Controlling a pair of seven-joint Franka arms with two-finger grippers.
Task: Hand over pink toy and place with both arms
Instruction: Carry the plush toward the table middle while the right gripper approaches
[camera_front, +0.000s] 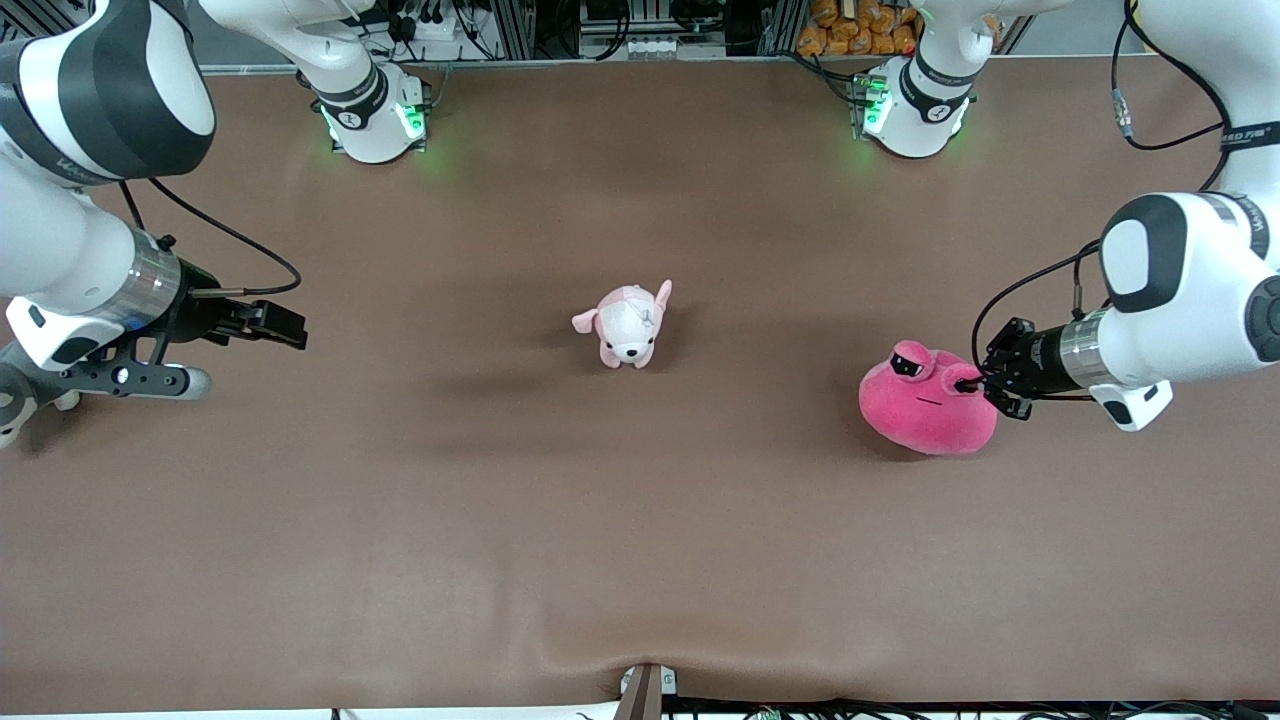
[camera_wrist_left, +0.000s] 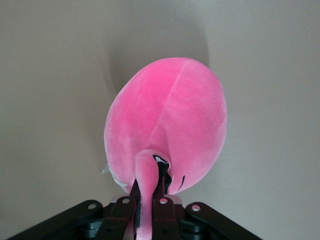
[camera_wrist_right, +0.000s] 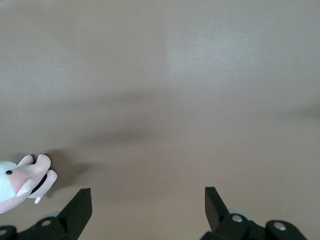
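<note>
Left tool (camera_front: 978, 383) pinches plush, rounded pink toy's (camera_front: 925, 408) eye.

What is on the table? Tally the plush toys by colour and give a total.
Hot-pink: 1, the pink toy, pinched by the left tool
Pale pink and white: 1, the puppy plush
Total: 2

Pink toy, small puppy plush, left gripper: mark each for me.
pink toy (camera_front: 925, 415), front view, lower body.
puppy plush (camera_front: 628, 325), front view, its back.
left gripper (camera_front: 978, 383), front view, fingertips shut on the toy's eye bulge.
</note>
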